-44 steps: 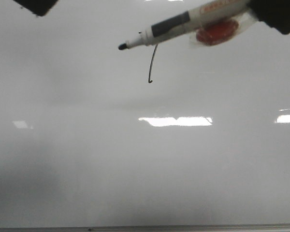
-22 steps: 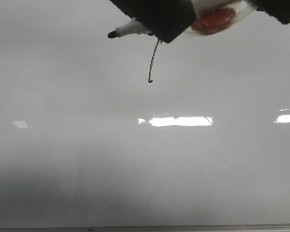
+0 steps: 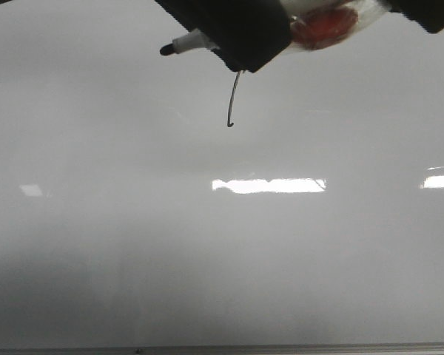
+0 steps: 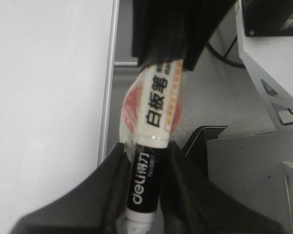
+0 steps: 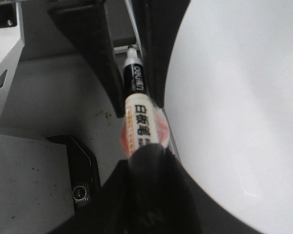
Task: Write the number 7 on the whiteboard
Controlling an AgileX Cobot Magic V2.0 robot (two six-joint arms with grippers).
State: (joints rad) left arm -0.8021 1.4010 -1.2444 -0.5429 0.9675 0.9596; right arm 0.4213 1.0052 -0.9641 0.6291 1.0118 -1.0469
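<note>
Clamping one marker (image 4: 151,161) between them, both claws, left (image 4: 144,195) and right (image 5: 146,161), hover over one whiteboard (image 3: 207,259).

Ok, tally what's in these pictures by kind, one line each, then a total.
Whiteboard: 1
Marker: 1
Drawn stroke of the 7: 1
Grippers: 2, left gripper and right gripper, both closed on the marker
Total: 5
</note>
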